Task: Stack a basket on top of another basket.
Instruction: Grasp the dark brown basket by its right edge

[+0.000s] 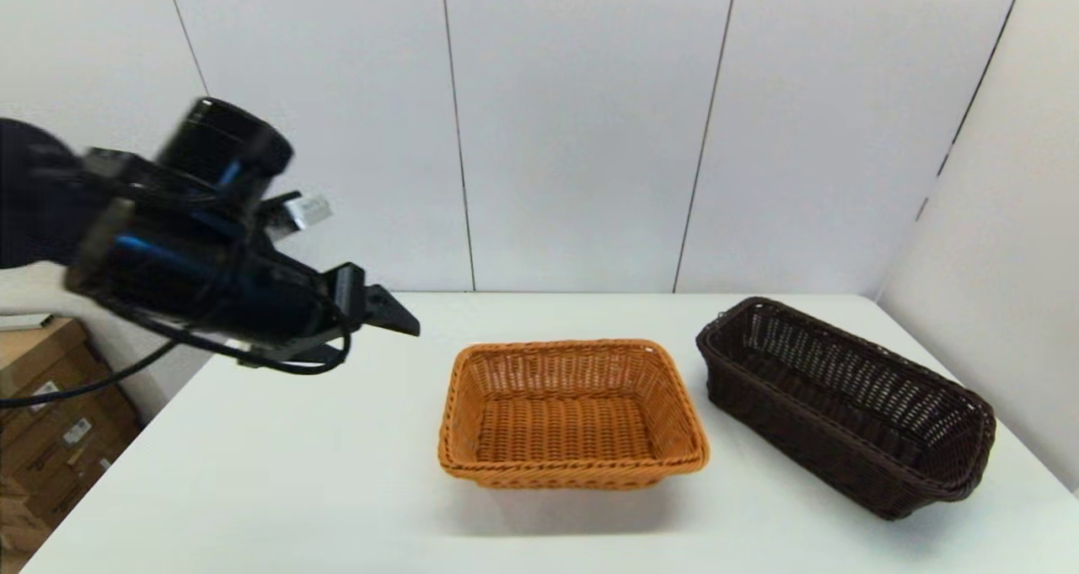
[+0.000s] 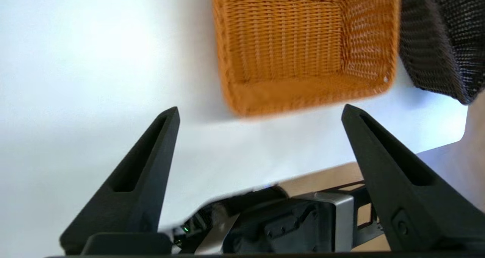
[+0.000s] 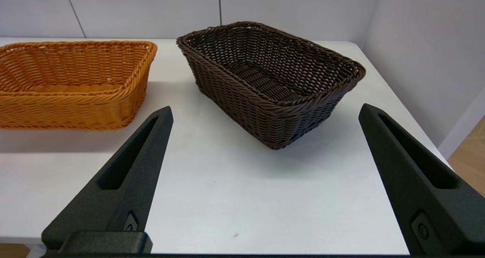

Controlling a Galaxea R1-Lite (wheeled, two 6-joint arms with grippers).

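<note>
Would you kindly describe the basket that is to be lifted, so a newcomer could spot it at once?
On the white table two woven baskets sit side by side, apart. The one wanted is the dark brown basket on the robot's right, nearest the side wall. It sits at a slant, unlike the squarely placed orange basket.

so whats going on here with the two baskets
Nothing is stacked yet. The orange basket and the dark brown basket sit apart, side by side, on the white table, both empty. The left tool is raised over the table's left side, open and holding nothing. The right tool is also open and empty, raised at the near edge, facing the dark basket.
</note>
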